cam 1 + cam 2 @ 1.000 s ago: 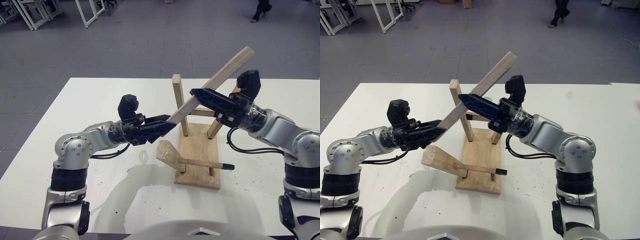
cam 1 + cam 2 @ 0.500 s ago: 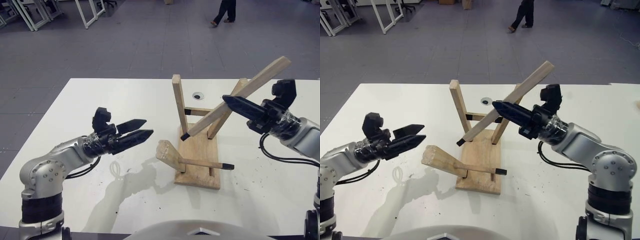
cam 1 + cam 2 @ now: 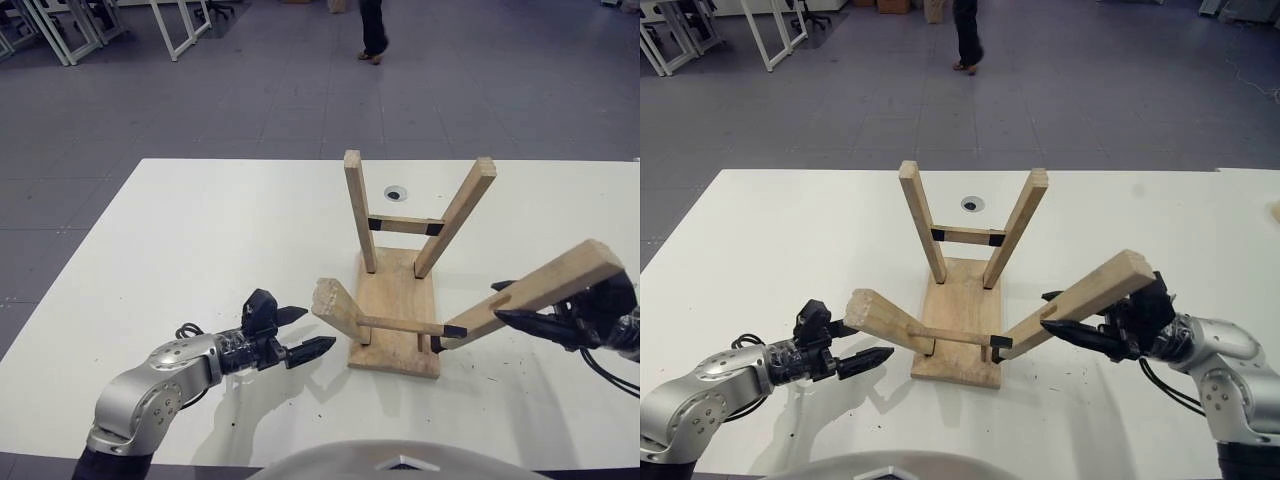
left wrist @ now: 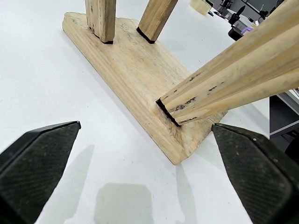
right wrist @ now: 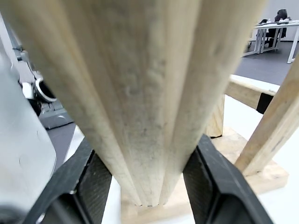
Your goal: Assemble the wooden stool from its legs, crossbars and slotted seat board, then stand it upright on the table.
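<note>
Stool parts are sitting partly joined, a little right of the middle of the white bench (image 3: 200, 230). The seat board (image 3: 395, 300) is lying flat, one short end facing the bench's near edge. Two legs (image 3: 358, 210) are standing up from its far end, joined by a crossbar (image 3: 405, 225). A third leg (image 3: 335, 308) is leaning out from the board's near left corner, with a second crossbar (image 3: 405, 325) running from it toward the near right corner. The right hand (image 3: 505, 302) is clamping a fourth leg (image 3: 560, 280), tilted, with its lower end meeting that crossbar's end at the board. The left hand (image 3: 318, 328) is hovering low near the bench's near edge, just beside the leaning leg, with its fingers spread apart and gripping nothing.
</note>
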{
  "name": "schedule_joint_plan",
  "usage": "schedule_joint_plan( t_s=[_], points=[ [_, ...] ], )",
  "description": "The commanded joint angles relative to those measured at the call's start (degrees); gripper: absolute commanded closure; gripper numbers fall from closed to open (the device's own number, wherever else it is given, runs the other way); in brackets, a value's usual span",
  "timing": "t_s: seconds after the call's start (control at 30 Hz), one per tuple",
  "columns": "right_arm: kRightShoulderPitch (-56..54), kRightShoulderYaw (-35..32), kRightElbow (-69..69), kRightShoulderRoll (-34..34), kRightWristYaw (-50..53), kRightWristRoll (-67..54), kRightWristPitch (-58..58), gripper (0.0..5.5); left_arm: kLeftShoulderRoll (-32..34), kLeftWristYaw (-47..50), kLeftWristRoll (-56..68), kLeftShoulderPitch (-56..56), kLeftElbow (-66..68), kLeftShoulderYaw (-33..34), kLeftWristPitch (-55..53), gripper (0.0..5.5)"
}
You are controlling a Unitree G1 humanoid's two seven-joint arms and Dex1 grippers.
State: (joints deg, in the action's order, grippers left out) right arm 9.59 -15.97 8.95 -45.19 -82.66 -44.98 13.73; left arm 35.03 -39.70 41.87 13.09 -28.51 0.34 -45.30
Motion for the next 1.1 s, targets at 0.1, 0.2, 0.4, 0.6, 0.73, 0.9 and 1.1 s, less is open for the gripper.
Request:
schedule_joint_plan(
  t_s=[0.1, 0.2, 0.4, 0.6, 0.73, 0.9, 1.1],
  points=[
    [-0.48, 3.43, -1.24, 3.97, -1.92, 5.72, -9.34, 3.47, -0.17, -0.15, -1.08, -1.73, 0.75, -0.98, 0.49, 0.30],
    [-0.36, 3.74, 0.46, 4.16, -1.06, 5.13, -9.19, 3.47, -0.05, -0.31, -1.14, -1.68, 0.80, -1.06, 0.56, 0.30],
    [2.84, 4.42, 1.40, 3.89, -1.45, 6.90, -10.72, 3.47, 0.26, -0.48, -1.29, -1.82, 0.95, -0.70, 0.62, 0.30],
    [3.47, 6.84, 3.68, 3.79, -0.43, 12.03, -16.67, 3.47, 0.36, -0.24, -1.54, -2.10, 0.75, -0.84, 0.47, 0.30],
    [4.44, 9.78, 10.04, 4.21, 4.01, 15.66, -18.41, 3.47, 0.27, 0.30, -1.33, -1.41, -0.10, -0.55, 0.06, 0.30],
    [5.86, 12.42, 12.15, 3.61, 9.13, 17.80, -16.15, 3.47, -0.32, 1.28, -1.05, -0.89, -0.84, -0.62, -0.12, 0.30],
    [6.04, 13.98, 11.44, 1.13, 10.42, 18.45, -14.56, 3.47, -0.92, 2.19, -0.93, -0.49, -1.54, -0.76, -0.14, 0.30]
  ],
)
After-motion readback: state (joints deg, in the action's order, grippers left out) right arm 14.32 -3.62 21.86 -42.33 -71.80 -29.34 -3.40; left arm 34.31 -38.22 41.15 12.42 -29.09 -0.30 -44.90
